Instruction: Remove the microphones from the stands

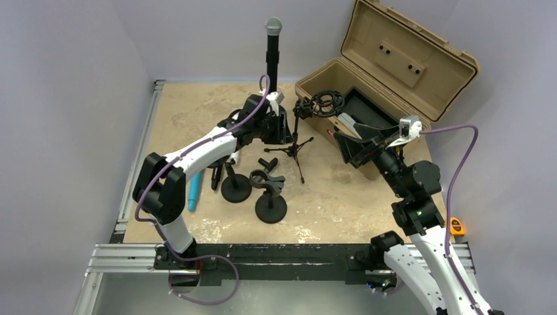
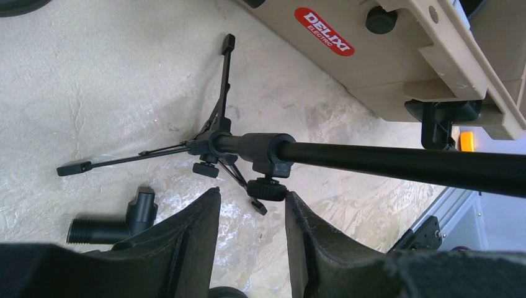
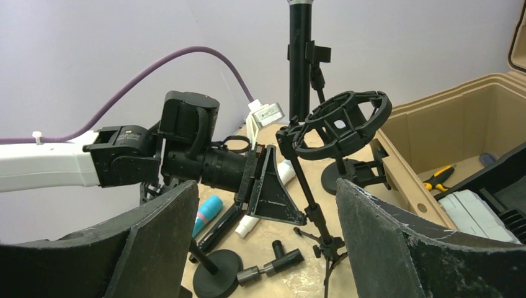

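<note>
step: approach, microphone point(image 1: 272, 47) ungripped, upright in stand point(image 3: 338, 177), far centre | left gripper point(image 2: 252, 198) fingers apart, empty, low beside tripod point(image 2: 211, 146) | right gripper point(image 3: 267, 186) fingers apart, empty, near case point(image 1: 401, 59) | next: probably close left on tripod stand's knob

Top view high from near edge, wrist views close, low, all sharing tripod stand point(image 1: 295, 148).

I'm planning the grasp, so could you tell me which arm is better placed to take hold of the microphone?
Probably the left. The left gripper, open, sits close beside a small tripod, below the upright microphone, while the right gripper hangs by the case.
</note>
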